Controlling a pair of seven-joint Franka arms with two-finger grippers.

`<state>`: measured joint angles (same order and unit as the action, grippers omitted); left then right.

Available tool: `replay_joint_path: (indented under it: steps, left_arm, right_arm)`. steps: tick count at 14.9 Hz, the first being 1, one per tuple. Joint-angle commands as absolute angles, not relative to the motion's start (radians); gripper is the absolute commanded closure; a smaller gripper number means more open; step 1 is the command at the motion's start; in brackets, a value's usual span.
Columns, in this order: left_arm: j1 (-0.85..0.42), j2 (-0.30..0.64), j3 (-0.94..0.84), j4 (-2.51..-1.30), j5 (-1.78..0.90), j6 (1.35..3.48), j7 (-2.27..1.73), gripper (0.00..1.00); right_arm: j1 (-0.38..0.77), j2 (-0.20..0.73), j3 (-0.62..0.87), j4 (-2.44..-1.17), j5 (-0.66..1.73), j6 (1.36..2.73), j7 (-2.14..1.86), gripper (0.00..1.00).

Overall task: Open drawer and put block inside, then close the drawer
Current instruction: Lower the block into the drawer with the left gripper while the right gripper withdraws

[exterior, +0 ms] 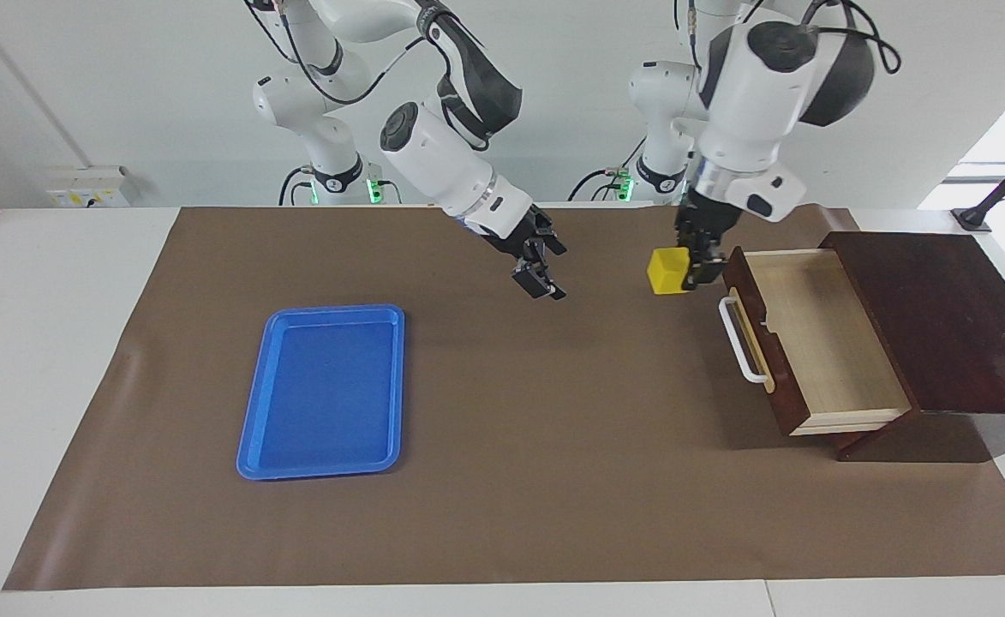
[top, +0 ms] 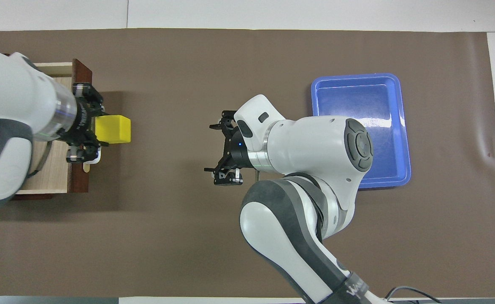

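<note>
Facing view: small bright yellow cube block [exterior: 667,271] clamped in left hand [exterior: 696,271], raised beside the front of the pulled-out dark reddish-brown wooden drawer [exterior: 819,343] with white bar handle [exterior: 740,339]. Right hand [exterior: 541,274], fingers spread wide, empty, over brown mat [exterior: 502,480] on table [exterior: 39,360].

Overhead view: block [top: 113,129] in left hand [top: 87,128] just past drawer [top: 79,126] front. Right hand [top: 222,153] over mat [top: 171,232]; flat blue plastic tray [top: 359,88] toward the right arm's end.

Bare mat [exterior: 502,428] between blue tray [exterior: 324,390] and open drawer [exterior: 810,338]; drawer interior unobstructed from above.
</note>
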<state>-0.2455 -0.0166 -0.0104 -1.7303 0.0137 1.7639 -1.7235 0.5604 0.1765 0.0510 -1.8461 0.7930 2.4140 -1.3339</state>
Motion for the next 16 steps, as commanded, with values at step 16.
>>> replay_joint_path:
  steps: [16]
  left_arm:
    - [0.074,0.046,-0.021,-2.005,-0.028,2.127,-1.377,0.98]
  right_arm:
    - [0.089,0.065,0.041,-1.807,0.341,2.068,-0.945,0.00]
